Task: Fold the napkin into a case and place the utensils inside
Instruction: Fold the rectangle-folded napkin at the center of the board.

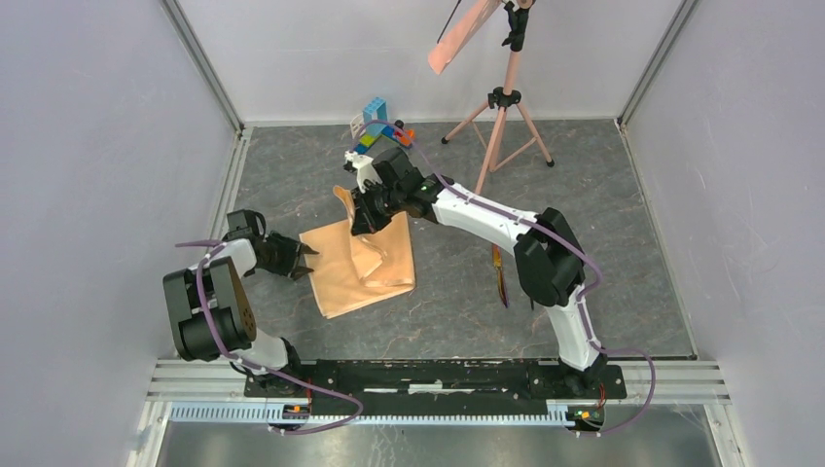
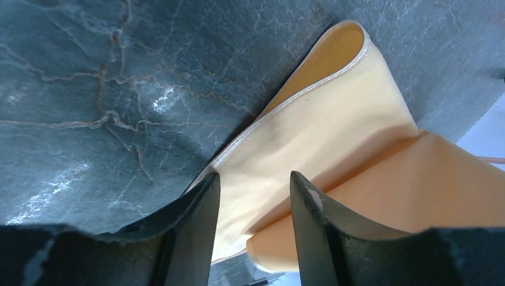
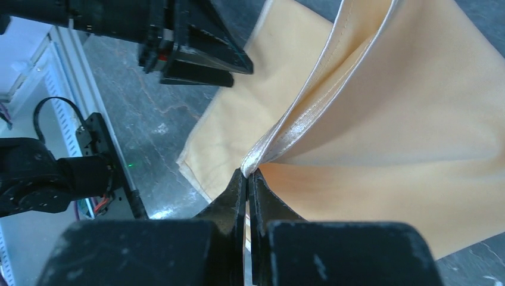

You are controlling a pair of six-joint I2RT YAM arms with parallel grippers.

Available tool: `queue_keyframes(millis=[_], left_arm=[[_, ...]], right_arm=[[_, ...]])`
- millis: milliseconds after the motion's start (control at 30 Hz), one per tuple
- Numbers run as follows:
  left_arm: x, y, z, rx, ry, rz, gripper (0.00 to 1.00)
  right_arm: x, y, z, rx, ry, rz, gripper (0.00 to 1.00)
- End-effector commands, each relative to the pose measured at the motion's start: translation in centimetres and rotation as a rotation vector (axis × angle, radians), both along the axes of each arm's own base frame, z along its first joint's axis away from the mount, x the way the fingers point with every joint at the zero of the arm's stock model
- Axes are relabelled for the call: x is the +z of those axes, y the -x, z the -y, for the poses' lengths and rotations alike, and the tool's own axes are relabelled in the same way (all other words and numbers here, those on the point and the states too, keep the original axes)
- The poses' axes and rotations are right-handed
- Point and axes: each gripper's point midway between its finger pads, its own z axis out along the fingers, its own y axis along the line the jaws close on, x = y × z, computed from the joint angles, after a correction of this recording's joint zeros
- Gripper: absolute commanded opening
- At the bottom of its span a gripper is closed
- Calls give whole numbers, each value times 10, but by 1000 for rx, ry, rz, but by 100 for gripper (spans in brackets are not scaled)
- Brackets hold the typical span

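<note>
In the top view, the napkin [image 1: 358, 270] lay on the grey marbled table [image 1: 603, 195] just toward 9 o'clock of centre, partly folded, its far corner lifted. The right gripper [image 1: 365, 222] held that raised corner at the cloth's 12 o'clock edge, probably to carry it over for the next fold. The left gripper [image 1: 304, 261] sat at the cloth's 9 o'clock edge, likely placed to steady it. One slender utensil [image 1: 501, 277] lay on the table at 3 o'clock of the napkin, well apart from it; a second could not be made out. No finished case was present. A pink tripod [image 1: 501, 117] stood at 1 o'clock. In the left wrist view, the left gripper [image 2: 253, 185] had its jaws spread and clamped nothing; the napkin [image 2: 333, 119], a soft matte peach weave with a stitched hem, curled up off the veined stone-patterned table [image 2: 119, 89] beyond them. In the right wrist view, the right gripper [image 3: 247, 177] was clenched on the napkin [image 3: 387, 131], pinching a glossy doubled hem from which the cloth fanned out in smooth draped folds toward 1 o'clock.
</note>
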Motion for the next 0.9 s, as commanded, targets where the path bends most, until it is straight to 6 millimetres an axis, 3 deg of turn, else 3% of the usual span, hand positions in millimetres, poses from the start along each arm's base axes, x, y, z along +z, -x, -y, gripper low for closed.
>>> queue_keyframes(millis=[0, 233, 867], left_arm=[[-12, 6, -14, -27, -87, -67, 54], [-21, 13, -16, -34, -97, -111, 54], [-21, 17, -17, -30, -117, -94, 51]], right_arm=[[24, 8, -25, 38, -83, 13, 0], [17, 24, -44, 76, -101, -30, 0], [-13, 52, -82, 170, -156, -154, 0]])
